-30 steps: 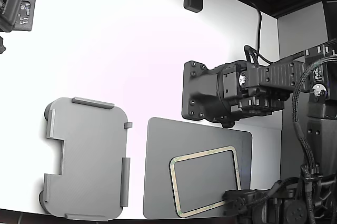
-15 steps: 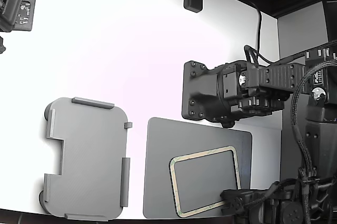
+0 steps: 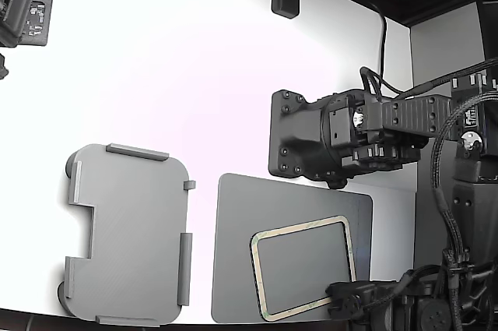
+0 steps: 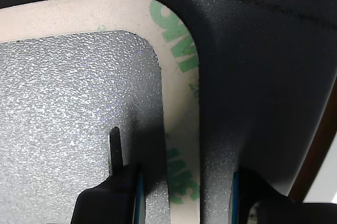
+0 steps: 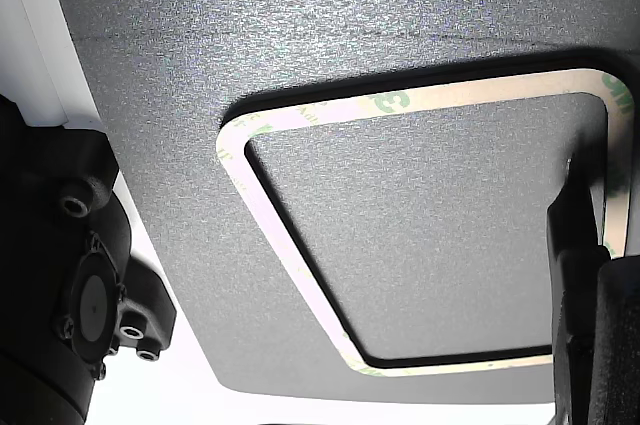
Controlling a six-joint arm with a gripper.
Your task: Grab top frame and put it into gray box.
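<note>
I am at the grasp itself: my gripper (image 4: 181, 192) is down at the thin, flat rectangular frame (image 3: 303, 268) with rounded corners, a pale tan rim printed with green lettering and a hollow middle. My two dark fingers (image 4: 113, 192) stand spread, one on each side of the rim near one of its rounded corners, one finger inside the hollow and the other outside it. Nothing is pinched yet, as far as the wrist view shows; the rim strip lies between my jaws with a gap on both sides.

The frame lies flat on a darker, textured gray mat (image 3: 241, 253), directly beneath my fingertips. The light gray shallow tray (image 3: 128, 234) with raised edge tabs and a side notch sits well apart from my gripper, beyond the mat toward the exterior view's left, and holds nothing.

The next move, I judge, calls for bringing the jaws together on the rim, squarely enough that so thin a strip does not slip or bend, then lifting it straight off the mat before carrying it across to the tray.

As for my pose, my wrist end shows in the exterior view, low at the bottom edge beside the frame's near corner. A second, bulky black arm (image 3: 342, 140) hangs above the mat, apart from the frame.
</note>
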